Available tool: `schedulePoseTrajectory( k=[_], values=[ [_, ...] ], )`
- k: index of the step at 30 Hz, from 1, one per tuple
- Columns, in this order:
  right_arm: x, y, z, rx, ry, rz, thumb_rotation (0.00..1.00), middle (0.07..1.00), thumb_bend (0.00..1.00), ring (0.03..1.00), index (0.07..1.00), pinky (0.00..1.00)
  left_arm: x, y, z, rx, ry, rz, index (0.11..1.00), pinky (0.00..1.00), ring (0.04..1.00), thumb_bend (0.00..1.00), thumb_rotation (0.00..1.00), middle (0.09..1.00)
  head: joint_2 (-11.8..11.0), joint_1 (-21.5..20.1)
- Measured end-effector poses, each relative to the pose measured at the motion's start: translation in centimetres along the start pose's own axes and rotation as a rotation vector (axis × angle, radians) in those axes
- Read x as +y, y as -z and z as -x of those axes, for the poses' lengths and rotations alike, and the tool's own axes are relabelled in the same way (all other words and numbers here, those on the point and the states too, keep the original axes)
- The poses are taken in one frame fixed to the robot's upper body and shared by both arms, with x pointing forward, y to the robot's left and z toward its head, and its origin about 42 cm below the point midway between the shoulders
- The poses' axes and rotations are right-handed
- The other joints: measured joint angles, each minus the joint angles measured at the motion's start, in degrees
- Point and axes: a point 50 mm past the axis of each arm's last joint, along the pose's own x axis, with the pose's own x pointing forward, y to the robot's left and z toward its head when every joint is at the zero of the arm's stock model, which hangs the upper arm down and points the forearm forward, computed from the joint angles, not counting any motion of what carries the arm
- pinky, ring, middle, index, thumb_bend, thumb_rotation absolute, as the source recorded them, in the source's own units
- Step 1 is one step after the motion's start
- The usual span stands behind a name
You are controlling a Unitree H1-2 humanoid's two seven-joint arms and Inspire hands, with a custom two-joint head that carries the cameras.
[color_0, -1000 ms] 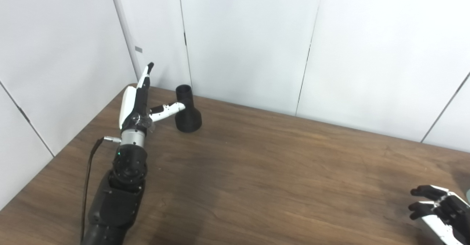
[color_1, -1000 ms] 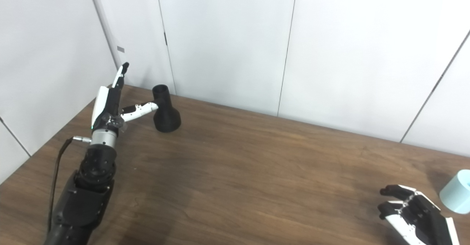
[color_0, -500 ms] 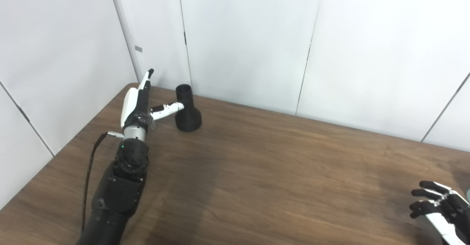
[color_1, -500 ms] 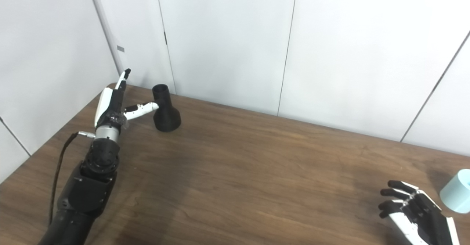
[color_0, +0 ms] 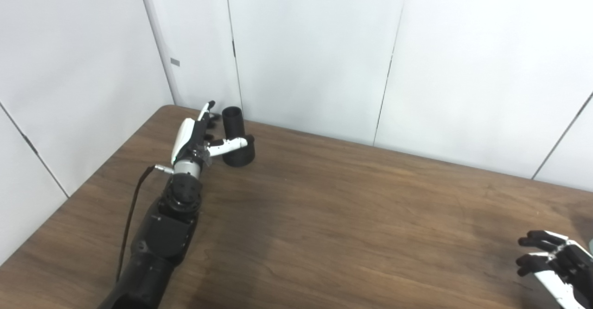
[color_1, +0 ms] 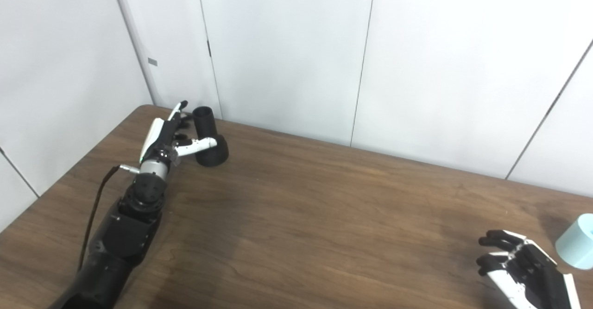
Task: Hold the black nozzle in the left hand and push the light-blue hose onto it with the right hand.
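Observation:
The black nozzle (color_0: 235,138) stands upright near the table's far left corner, narrow neck up, wide base down. My left hand (color_0: 197,135) is right beside it, open, its thumb reaching across the front of the nozzle's base and its fingers stretched along the left of the neck. The light-blue hose piece (color_1: 575,242) sits at the right edge in the right eye view; the left eye view shows only a sliver of it. Just left of the hose, my right hand (color_1: 521,262) is low at the bottom right, fingers apart and empty.
The brown wooden table (color_0: 333,207) fills the lower picture. White wall panels (color_0: 315,49) rise close behind the nozzle and along the left side. A black cable (color_0: 134,207) trails from my left wrist.
My left hand has moved forward and to the right, from beside the nozzle to around it, with the thumb now across its base. The right hand has barely shifted.

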Motion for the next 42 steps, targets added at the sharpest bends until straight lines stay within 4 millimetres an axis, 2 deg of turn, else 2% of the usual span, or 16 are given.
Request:
schedulePoseTrajectory(
  k=[1,2,3,4,5,6,8,12,15,21,26,31,39,41,42],
  values=[
    [0.0,-0.1,0.0,-0.003,-0.001,0.001,0.44,0.583,1.0,0.429,0.572,0.33,-0.1,-0.1,-0.2,0.0,0.005,-0.008,0.992,0.6,0.77,1.0,0.37,0.812,0.0,0.0],
    [0.1,-0.1,0.0,-0.003,-0.002,0.001,0.43,0.585,1.0,0.43,0.573,0.33,-0.3,-0.2,-0.5,0.002,0.007,-0.013,0.995,0.67,0.853,1.0,0.36,0.892,0.0,0.0],
    [0.1,-0.2,0.0,-0.003,-0.003,0.001,0.43,0.585,1.0,0.43,0.573,0.33,-0.4,-0.2,-0.7,0.007,0.01,-0.013,0.998,0.33,0.43,1.0,0.35,0.508,0.0,-0.09],
    [0.1,-0.2,0.1,-0.001,-0.003,0.002,0.44,0.584,1.0,0.428,0.572,0.33,-0.4,-0.3,-0.9,0.01,0.011,-0.012,0.996,0.35,0.548,1.0,0.34,0.641,0.09,-0.17],
    [0.1,-0.3,0.1,0.001,-0.002,0.003,0.44,0.583,1.0,0.427,0.571,0.33,-0.4,-0.4,-1.1,0.013,0.012,-0.012,0.998,0.55,0.741,1.0,0.35,0.811,0.17,-0.26],
    [0.1,-0.4,0.2,0.0,-0.001,0.005,0.43,0.584,1.0,0.427,0.575,0.33,-0.4,-0.4,-1.2,0.012,0.016,-0.013,1.0,0.73,0.881,1.0,0.36,0.923,0.26,-0.35],
    [0.1,-0.6,0.2,0.003,0.0,0.007,0.43,0.586,1.0,0.43,0.577,0.33,-0.5,-0.6,-1.4,0.01,0.029,-0.018,1.0,0.83,0.949,1.0,0.37,0.98,0.26,-0.35],
    [0.1,-0.6,0.2,0.012,0.001,0.007,0.42,0.591,1.0,0.434,0.583,0.34,-0.8,-0.5,-1.4,0.013,0.044,-0.027,1.0,0.86,0.966,1.0,0.36,0.999,0.44,-0.44],
    [0.1,-0.6,0.3,0.012,0.001,0.007,0.41,0.595,1.0,0.435,0.587,0.33,-0.9,-0.2,-1.4,0.025,0.049,-0.04,1.0,0.8,0.931,1.0,0.37,0.997,0.61,-0.53],
    [0.2,-1.2,0.4,-0.004,0.002,0.014,0.41,0.593,1.0,0.436,0.588,0.34,-1.2,-0.2,-1.4,0.022,0.056,-0.052,0.97,0.74,0.904,1.0,0.36,0.941,1.14,-0.62],
    [0.4,-1.3,0.4,0.009,0.004,0.019,0.41,0.596,1.0,0.437,0.591,0.34,-2.0,-0.2,-1.2,0.008,0.095,-0.123,0.959,0.79,0.92,1.0,0.37,0.943,1.58,-0.79],
    [0.6,-1.6,0.5,0.013,0.007,0.012,0.41,0.598,1.0,0.44,0.596,0.33,-2.4,-0.1,-1.1,-0.032,0.122,-0.231,0.908,0.8,0.922,1.0,0.32,0.929,1.93,-0.88],
    [0.9,-2.2,0.7,0.019,0.004,0.009,0.39,0.615,1.0,0.453,0.61,0.34,-2.8,0.5,-0.5,-0.074,0.13,-0.279,0.868,0.78,0.899,0.99,0.28,0.909,2.46,-0.88],
    [1.0,-2.5,0.7,0.014,0.001,0.009,0.37,0.621,0.98,0.458,0.612,0.34,-2.9,0.6,-0.4,-0.076,0.127,-0.285,0.856,0.77,0.884,0.97,0.26,0.895,2.63,-0.88],
    [1.0,-2.6,0.7,0.014,0.001,0.011,0.38,0.622,0.97,0.46,0.613,0.34,-3.0,0.6,-0.4,-0.081,0.122,-0.288,0.828,0.75,0.855,0.93,0.21,0.867,2.72,-0.97]
  ],
)
